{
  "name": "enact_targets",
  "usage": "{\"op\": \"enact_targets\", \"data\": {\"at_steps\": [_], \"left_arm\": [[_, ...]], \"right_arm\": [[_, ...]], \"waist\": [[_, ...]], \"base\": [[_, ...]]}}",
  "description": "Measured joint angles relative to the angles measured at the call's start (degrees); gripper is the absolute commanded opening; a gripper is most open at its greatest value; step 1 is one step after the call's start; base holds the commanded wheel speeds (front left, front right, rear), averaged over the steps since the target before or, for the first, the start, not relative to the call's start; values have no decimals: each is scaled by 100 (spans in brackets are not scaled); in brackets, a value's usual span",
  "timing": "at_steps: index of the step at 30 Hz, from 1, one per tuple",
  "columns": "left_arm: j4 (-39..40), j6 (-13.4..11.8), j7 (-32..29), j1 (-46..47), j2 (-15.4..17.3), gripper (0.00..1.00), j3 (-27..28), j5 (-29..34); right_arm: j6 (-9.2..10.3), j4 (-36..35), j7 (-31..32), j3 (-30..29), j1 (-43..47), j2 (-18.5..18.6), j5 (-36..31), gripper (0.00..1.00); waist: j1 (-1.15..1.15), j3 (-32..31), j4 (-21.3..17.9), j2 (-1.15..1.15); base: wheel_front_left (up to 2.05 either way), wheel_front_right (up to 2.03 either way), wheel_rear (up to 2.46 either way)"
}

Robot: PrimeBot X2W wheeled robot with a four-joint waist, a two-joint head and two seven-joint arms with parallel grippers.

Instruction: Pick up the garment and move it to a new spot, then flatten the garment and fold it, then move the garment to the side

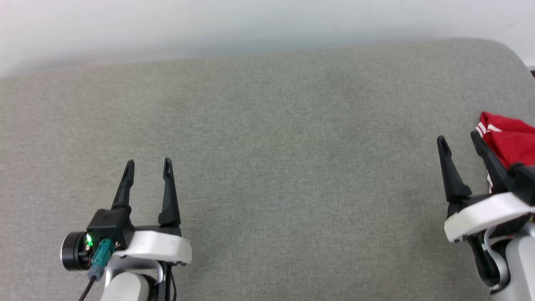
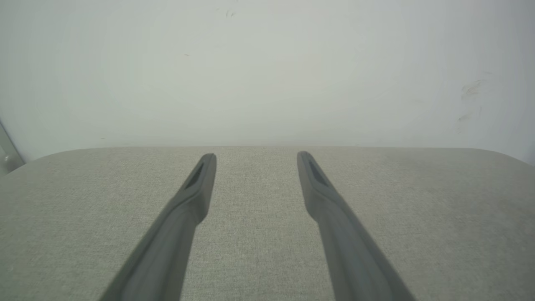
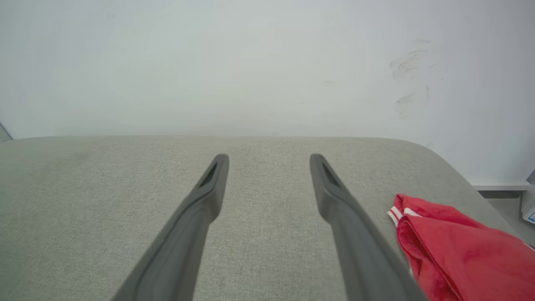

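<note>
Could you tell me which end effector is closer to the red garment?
The right end effector, open right beside the red garment; the left end effector is far across the grey fabric surface.

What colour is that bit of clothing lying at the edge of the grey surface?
The garment is red with white-striped trim, clearest in the right wrist view.

At the right edge, the garment (image 1: 513, 140) is bright red with white-striped trim. The worktop (image 1: 267, 146) is plain grey weave; the wall (image 1: 209, 25) is off-white. The left gripper (image 1: 149, 161) and right gripper (image 1: 457, 136) have black fingers and white housings.
</note>
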State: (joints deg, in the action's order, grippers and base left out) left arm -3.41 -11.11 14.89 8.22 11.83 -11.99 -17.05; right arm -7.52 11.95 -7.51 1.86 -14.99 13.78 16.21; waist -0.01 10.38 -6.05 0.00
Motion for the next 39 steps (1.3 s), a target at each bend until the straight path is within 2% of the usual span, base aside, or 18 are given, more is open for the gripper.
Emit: {"op": "enact_targets", "data": {"at_steps": [8, 16, 24, 39], "left_arm": [[-163, 103, 2, -443, 99, 100, 68, 15], [-197, 253, 2, -706, 194, 100, 111, -92], [-212, 352, 9, -772, 187, 100, 113, -96], [-192, 390, 10, -732, 134, 100, 203, -59]], "right_arm": [[0, -1136, 485, -261, 944, -361, -255, 100], [0, -1929, 837, -409, 1581, -598, -438, 100], [0, -2160, 956, -474, 1692, -695, -521, 100], [0, -2230, 956, -459, 1694, -782, -564, 100]], "waist": [[0, -494, 205, 0], [0, -796, 350, 0], [0, -796, 385, 0], [1, -780, 366, 0]], "base": [[0, 0, 0], [0, 0, 0], [0, 0, 0], [0, 0, 0]]}}
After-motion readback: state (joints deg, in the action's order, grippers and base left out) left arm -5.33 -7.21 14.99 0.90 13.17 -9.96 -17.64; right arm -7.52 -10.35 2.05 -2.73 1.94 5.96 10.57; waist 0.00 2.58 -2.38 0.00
